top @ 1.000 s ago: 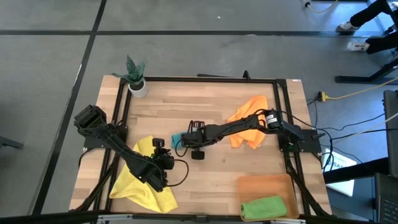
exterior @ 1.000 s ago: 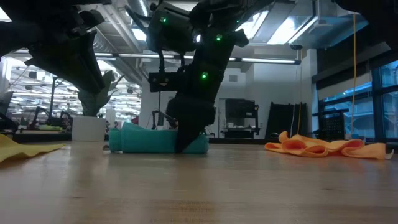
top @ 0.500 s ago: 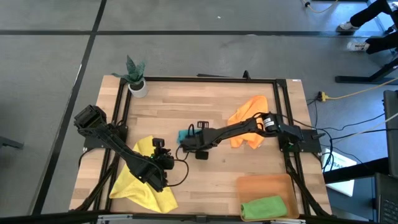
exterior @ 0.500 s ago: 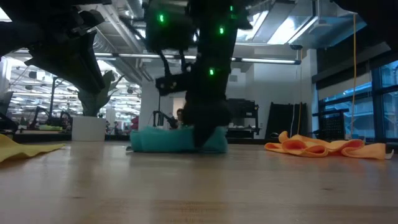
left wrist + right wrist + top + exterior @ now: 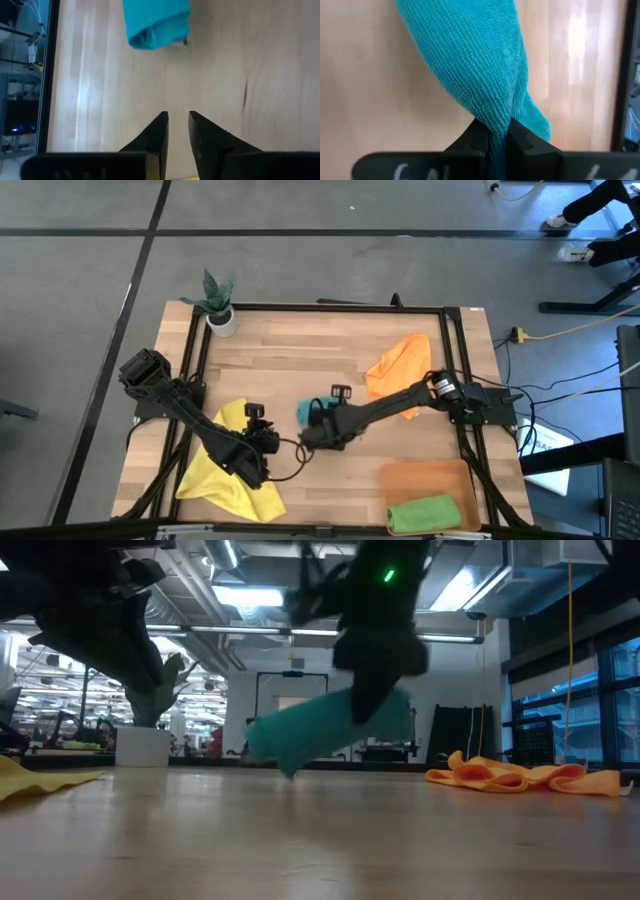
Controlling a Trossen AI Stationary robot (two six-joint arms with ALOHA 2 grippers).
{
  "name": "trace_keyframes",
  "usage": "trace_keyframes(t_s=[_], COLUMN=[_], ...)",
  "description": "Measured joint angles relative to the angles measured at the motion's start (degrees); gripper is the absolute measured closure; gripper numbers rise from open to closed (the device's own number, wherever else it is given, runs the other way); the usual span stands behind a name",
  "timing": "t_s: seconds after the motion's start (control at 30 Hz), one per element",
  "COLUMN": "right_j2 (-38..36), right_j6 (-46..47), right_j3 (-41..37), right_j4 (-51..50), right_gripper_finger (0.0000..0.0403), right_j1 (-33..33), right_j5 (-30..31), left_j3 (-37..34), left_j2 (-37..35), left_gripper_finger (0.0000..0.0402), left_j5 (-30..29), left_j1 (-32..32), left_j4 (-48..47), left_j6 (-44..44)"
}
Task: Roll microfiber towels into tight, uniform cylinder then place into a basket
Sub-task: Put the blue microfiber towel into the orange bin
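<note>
The teal roll (image 5: 325, 730) hangs clear of the tabletop (image 5: 330, 365) near its middle, pinched at one end in the right end effector (image 5: 492, 131). To finish well, carry it level to the basket (image 5: 425, 478) beside the green roll (image 5: 425, 512), keeping it wound. The right arm stretches low across the tabletop; the left end effector (image 5: 176, 125), slightly parted and empty, waits over the yellow towel (image 5: 228, 480).
</note>
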Motion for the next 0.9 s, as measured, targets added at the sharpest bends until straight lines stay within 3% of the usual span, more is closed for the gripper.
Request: trace_keyframes(t_s=[0.27,0.57,0.9], right_j2=[-4.31,-8.99,-9.18], right_j6=[15.13,30.62,45.46], right_j3=[0.09,0.11,0.11], right_j4=[-13.57,-16.56,-18.89], right_gripper_finger=[0.0381,0.0381,0.0377], right_j1=[9.75,23.98,35.46], right_j5=[-1.06,-7.71,-12.68], left_j3=[0.00,4.65,9.42], left_j2=[0.00,0.00,0.00], left_gripper_finger=[0.0335,0.0335,0.0335], left_j5=[-0.30,-0.91,-0.84], left_j1=[-0.88,-1.45,-4.45], left_j4=[1.26,2.80,16.04], left_j6=[0.24,0.64,14.82])
